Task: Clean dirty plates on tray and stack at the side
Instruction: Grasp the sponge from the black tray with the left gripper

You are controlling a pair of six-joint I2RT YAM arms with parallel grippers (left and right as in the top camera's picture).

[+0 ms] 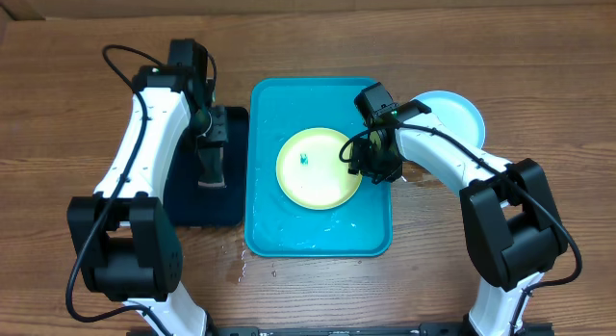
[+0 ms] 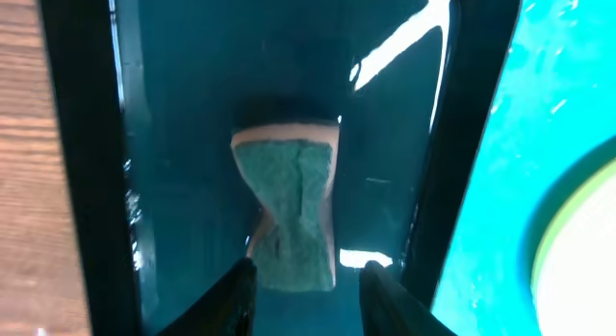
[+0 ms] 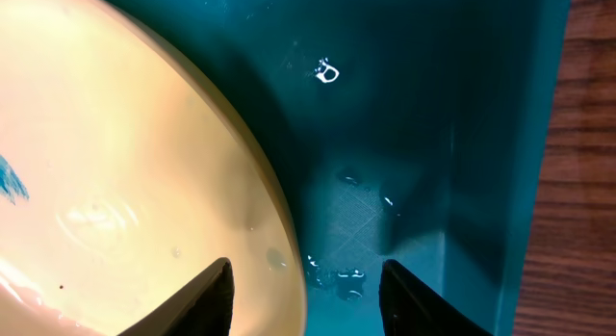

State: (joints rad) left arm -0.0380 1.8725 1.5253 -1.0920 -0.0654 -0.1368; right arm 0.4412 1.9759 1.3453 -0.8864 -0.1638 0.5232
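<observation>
A round, shallow, pale yellow-green plastic plate [image 1: 313, 172] lies flat just left of the right hand [image 1: 371, 165], whose parted fingers [image 3: 207, 297] straddle its rim. A small blue smear [image 1: 304, 159] marks its pale centre (a few droplets too). It rests in a large rectangular bright cyan-blue plastic tray [image 1: 318, 240] with rounded corners and a raised rim, its wet floor directly beneath that hand. A light cyan round plate [image 1: 454, 115] sits on the bench [image 1: 539, 66], beyond and right of the hand, partly hidden.

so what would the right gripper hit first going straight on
The right gripper would probably meet the yellow-green plate first: its edge runs between the open fingers, the blue tray just beside. Depth is unclear.
</observation>
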